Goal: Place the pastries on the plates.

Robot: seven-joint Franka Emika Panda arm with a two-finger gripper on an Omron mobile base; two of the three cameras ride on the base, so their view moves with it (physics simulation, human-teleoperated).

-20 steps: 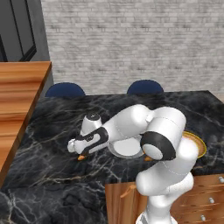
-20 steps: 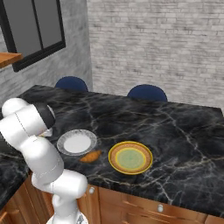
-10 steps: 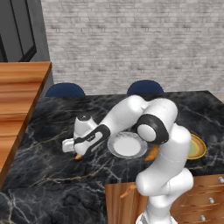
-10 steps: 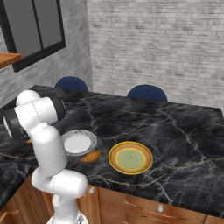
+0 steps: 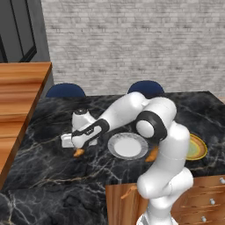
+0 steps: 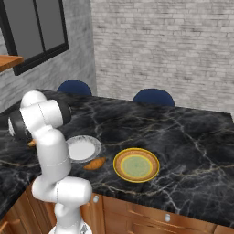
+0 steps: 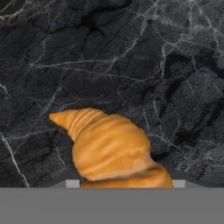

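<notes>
The ridged, golden croissant was just above the veined black marble surface, left of the smooth white-grey round plate; the fingers pinched it.

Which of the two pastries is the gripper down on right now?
The croissant left of the white-grey plate, just above the black counter. The gripper sits right over it. The other pastry lies untouched between the two plates.
</notes>
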